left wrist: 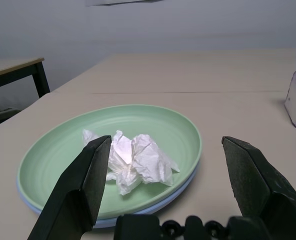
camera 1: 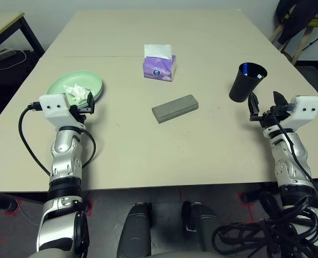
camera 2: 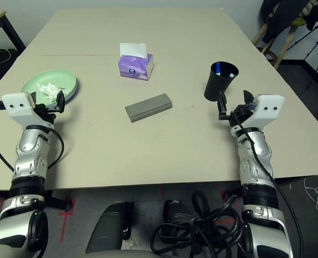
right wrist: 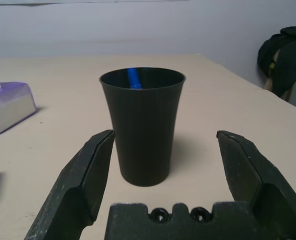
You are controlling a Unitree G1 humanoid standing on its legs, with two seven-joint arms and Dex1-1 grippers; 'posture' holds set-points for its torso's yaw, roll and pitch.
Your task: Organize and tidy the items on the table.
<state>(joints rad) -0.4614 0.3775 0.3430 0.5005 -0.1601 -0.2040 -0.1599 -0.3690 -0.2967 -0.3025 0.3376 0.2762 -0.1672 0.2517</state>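
Around the grey case point(camera 1: 174, 108) lying shut mid-table point(camera 1: 148, 156), things look mostly tidied: tissue point(left wrist: 130, 161) on stacked plates point(camera 1: 74, 86) left, cup point(camera 1: 246, 81) right, and both grippers, left point(camera 1: 86, 102) and right point(camera 1: 265, 107), with fingers spread, holding nothing.

Ahead of the left gripper point(left wrist: 160, 165) sits the green plate point(camera 1: 89, 83) with the crumpled tissue point(left wrist: 133, 161), nothing between. The black cup point(right wrist: 142, 125) stands upright just ahead of the right gripper point(right wrist: 163, 155). The grey case point(camera 1: 174, 108) and tissue box point(camera 1: 159, 66) occupy the middle; bare table point(camera 1: 132, 145) lies around them.
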